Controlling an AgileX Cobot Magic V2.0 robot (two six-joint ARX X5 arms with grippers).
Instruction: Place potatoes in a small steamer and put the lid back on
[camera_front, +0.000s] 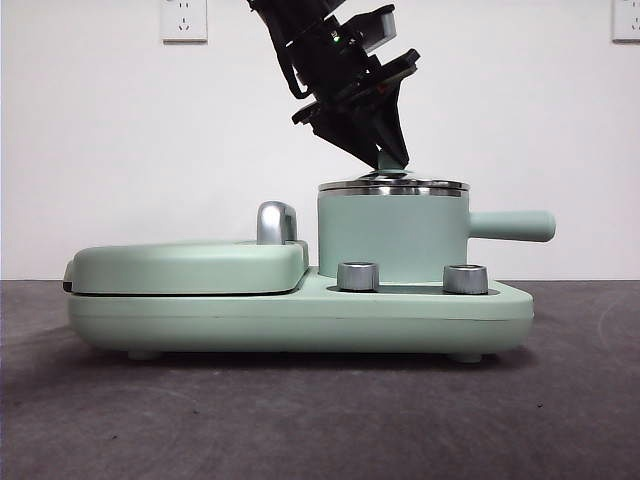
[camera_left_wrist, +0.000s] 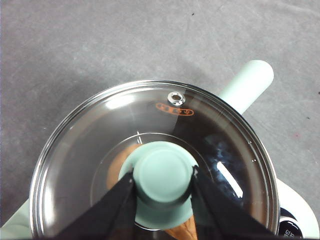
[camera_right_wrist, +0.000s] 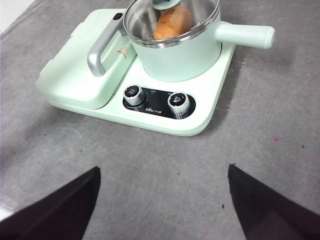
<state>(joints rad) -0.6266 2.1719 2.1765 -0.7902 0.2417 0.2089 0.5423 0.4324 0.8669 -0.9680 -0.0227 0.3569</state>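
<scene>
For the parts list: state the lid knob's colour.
Mint green; the knob shows best in the left wrist view, between the left gripper's jaws.

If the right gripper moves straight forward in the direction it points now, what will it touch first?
Probably the cooker. The right gripper is open and angled forward and down at the cooker; nothing lies between. Depth is unclear.
</scene>
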